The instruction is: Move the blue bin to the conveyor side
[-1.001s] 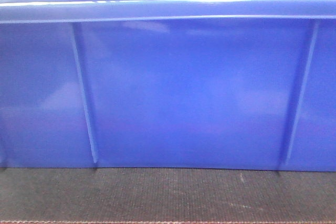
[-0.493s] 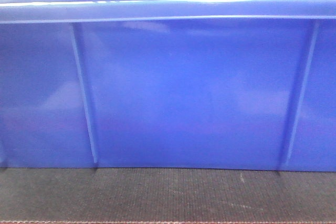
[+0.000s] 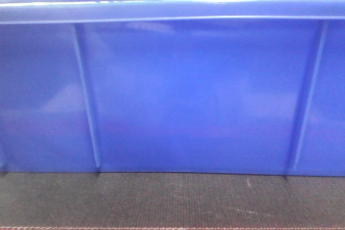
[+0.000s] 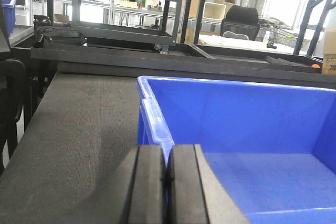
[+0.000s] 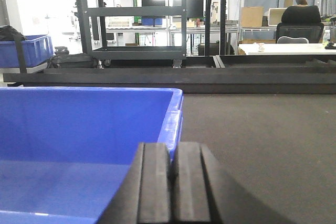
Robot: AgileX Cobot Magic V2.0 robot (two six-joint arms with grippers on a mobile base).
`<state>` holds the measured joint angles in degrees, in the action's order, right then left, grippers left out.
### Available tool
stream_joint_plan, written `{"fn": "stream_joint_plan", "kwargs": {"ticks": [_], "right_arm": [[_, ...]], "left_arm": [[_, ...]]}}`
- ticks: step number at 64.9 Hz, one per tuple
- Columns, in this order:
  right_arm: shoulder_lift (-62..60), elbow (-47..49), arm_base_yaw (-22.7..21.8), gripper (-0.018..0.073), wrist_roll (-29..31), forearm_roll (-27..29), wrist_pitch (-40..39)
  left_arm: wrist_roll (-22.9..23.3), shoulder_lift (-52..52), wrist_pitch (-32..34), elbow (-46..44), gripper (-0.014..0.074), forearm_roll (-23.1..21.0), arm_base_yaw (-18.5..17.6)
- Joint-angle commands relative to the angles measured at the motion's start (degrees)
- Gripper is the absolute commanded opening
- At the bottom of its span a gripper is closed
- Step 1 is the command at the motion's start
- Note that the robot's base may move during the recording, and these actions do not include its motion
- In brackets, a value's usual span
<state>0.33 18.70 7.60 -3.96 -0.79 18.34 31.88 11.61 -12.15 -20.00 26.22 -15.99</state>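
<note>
dark woven conveyor side under blue bin, left gripper and right gripper closed, empty

The blue bin sits on the dark conveyor side, its wall filling the front view. Open belt lies bare to the bin's left and to its right. Behind the bin, a low black frame crosses the belt's far edge, with a shelving rack beyond, seemingly well apart. The bin's interior looks unobstructed.
</note>
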Motion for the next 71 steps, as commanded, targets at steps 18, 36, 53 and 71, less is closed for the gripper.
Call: {"fn": "stream_joint_plan", "kwargs": {"ticks": [18, 36, 53, 71], "right_arm": [[-0.33, -6.53, -1.55, -0.0077, 1.22, -2.22, -4.48], [-0.33, -16.36, -3.99, -0.0079, 5.15, 1.95, -14.60], [-0.33, -18.70, -3.99, -0.0079, 5.15, 5.29, -15.38], [-0.33, -18.70, -3.99, -0.0079, 5.15, 5.29, -16.27]], "left_arm": [[0.31, -0.34, 1.07, 0.05, -0.0008, 0.28, 0.31], [0.31, -0.34, 1.07, 0.05, -0.0008, 0.28, 0.31], [0.31, -0.34, 1.07, 0.05, -0.0008, 0.28, 0.31], [0.31, -0.34, 1.07, 0.05, -0.0008, 0.28, 0.31]]}}
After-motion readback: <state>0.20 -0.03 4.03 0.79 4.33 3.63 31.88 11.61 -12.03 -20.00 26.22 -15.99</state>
